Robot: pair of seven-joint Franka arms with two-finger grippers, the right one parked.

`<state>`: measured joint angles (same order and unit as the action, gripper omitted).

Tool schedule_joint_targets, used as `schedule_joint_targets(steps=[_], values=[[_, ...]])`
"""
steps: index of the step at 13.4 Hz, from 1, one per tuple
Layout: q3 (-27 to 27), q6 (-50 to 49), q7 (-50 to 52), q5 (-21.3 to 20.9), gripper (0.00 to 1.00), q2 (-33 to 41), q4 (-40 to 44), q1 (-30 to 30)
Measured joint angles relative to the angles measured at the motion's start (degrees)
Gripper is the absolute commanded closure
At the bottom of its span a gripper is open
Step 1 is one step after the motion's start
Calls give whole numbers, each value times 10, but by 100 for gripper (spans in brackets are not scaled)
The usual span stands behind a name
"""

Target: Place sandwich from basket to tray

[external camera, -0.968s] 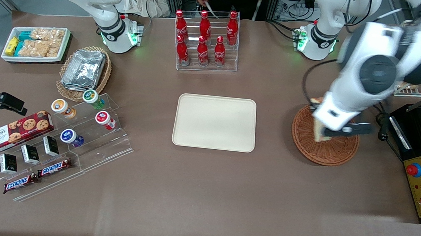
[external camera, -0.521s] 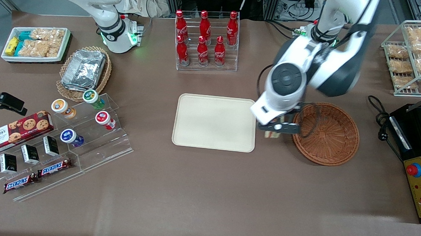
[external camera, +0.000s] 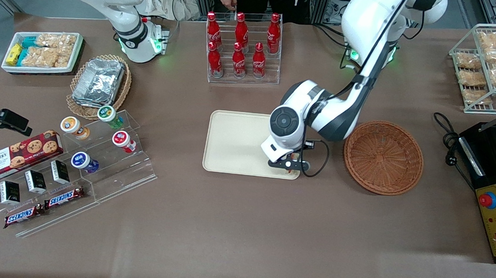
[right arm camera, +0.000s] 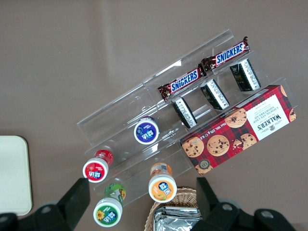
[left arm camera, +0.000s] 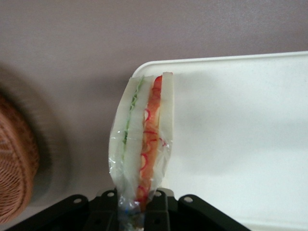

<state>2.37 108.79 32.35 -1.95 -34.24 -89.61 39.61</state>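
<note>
Overhead front camera, two wrist close-ups

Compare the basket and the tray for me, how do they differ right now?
The basket is round, reddish-brown woven wicker; the tray is a flat, cream rectangle with rounded corners and a smooth surface. The basket sits with nothing over it; the end effector is over the tray's corner nearest the basket, shut on the sandwich. Both rest on the table side by side, and neither holds anything yet.
</note>
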Motion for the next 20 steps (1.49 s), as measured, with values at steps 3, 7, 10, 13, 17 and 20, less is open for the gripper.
schedule_joint_targets(steps=[3,7,10,13,17,20], values=[[0,27,16,2,73,-16,1,11],[0,27,26,2,0,-27,-1,25],[4,27,26,2,0,-37,-4,24],[20,2,17,-15,0,-24,8,14],[42,-77,-95,-36,0,59,21,-66],[45,-98,-191,-36,0,136,7,-159]])
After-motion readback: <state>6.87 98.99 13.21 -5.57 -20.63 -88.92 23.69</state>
